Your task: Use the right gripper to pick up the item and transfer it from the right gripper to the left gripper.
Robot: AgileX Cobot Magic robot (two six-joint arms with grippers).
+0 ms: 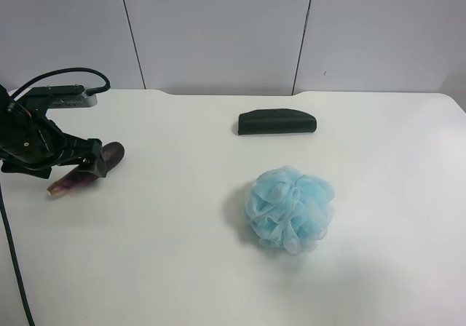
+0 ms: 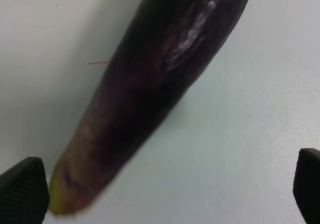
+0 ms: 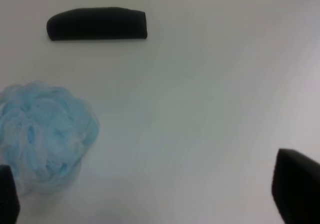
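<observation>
- My left tool (image 2: 165, 189) hangs low over the desk (image 1: 182, 253) with its jaws spread wide. It has hold of nothing.
- The item (image 2: 160, 79) is down between those jaws. Its pale tip is just beside one of the fingertips (image 2: 22, 191), and its dark end points away.
- My right tool (image 3: 152, 191) is also wide open and empty. Bare desk and the blue pouf show between its tips, and the item is nowhere in its wrist view.
- Progress, as I judge it: neither tool grips the item, so no pick-up or handover is under way. The item sits at the left tool, well apart from the right one. From this alone I cannot tell whether the transfer is done or not yet begun.
- Counting outward: one item at the near left edge, then one fluffy blue pouf (image 1: 291, 208) mid-desk, then one dark green case (image 1: 277, 122) farther back.
- There are two tools, but the high view shows only the left arm.
</observation>
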